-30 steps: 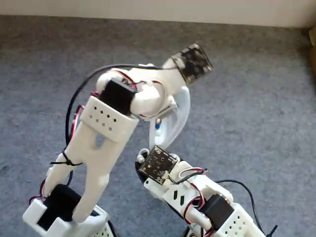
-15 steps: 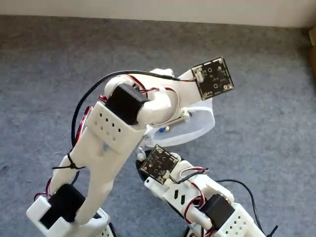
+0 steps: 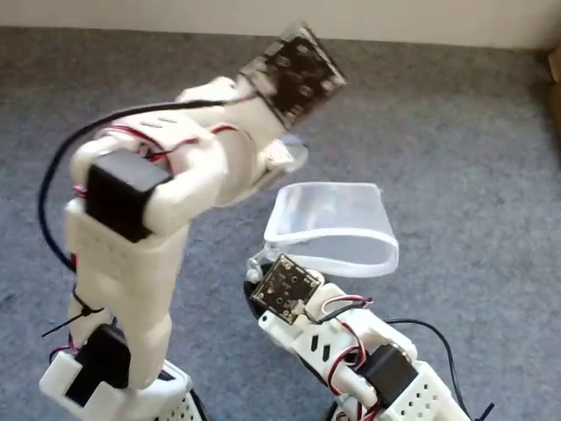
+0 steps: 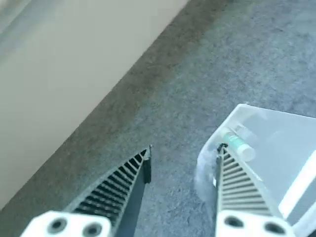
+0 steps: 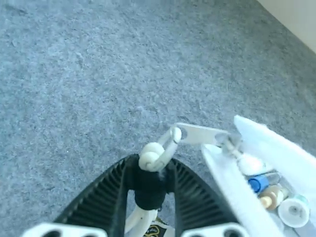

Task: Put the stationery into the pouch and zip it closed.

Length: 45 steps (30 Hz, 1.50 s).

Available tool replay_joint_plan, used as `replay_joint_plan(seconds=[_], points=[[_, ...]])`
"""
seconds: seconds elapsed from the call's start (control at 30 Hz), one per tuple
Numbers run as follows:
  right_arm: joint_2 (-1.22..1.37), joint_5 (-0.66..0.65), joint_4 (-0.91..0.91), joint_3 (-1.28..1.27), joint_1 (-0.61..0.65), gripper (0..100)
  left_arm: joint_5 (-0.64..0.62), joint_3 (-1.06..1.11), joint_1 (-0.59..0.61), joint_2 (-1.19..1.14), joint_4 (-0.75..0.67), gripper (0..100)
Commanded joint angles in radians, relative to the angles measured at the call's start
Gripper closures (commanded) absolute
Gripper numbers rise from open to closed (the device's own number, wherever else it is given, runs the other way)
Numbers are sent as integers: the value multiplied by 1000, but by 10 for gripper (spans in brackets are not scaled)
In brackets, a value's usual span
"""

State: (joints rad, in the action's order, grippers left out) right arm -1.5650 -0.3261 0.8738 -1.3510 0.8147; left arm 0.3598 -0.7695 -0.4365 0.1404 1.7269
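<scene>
Translucent white zip pouch (image 3: pixel 329 224) lies on the grey carpeted bench (image 3: pixel 473 132), just beyond my right hand (image 5: pixel 149 170). That hand is clenched on the white beaded zip-pull cord (image 5: pixel 150 158). Stationery (image 5: pixel 256 184) sits inside and the mouth is unzipped, with its long axis running rightward in the high view. Left hand (image 4: pixel 182 150) is released, raised clear of the pouch.

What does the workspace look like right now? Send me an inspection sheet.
Surface: grey carpet.
Job's things: translucent pouch lies on the carpet between the arms; stationery is visible inside it; its zip pull stretches out from one end.
Clutter: nothing seen.
Pincers: left pincer open, raised over the carpet beside the pouch; right pincer shut on the zip pull.
Cables: black cable loops off the left arm; red and white wires run along the right arm.
Surroundings: pale wall at the far edge.
</scene>
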Motion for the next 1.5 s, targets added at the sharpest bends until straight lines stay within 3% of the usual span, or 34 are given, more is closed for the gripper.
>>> replay_joint_plan(seconds=[0.0,0.3,0.5,0.73,1.07,1.47], points=[[-19,-6,10,24,-67,994,-18,-87,116,18,28,793],[-21,-5,229,228,-84,994,21,18,274,70,31,791],[-19,-5,346,360,-194,994,81,295,266,269,28,790],[-19,-6,355,395,-272,994,109,653,173,487,17,790],[-19,-6,380,449,-340,994,101,1168,71,814,-249,789],[-19,-8,440,516,-341,994,-3,1469,-41,944,-545,747]])
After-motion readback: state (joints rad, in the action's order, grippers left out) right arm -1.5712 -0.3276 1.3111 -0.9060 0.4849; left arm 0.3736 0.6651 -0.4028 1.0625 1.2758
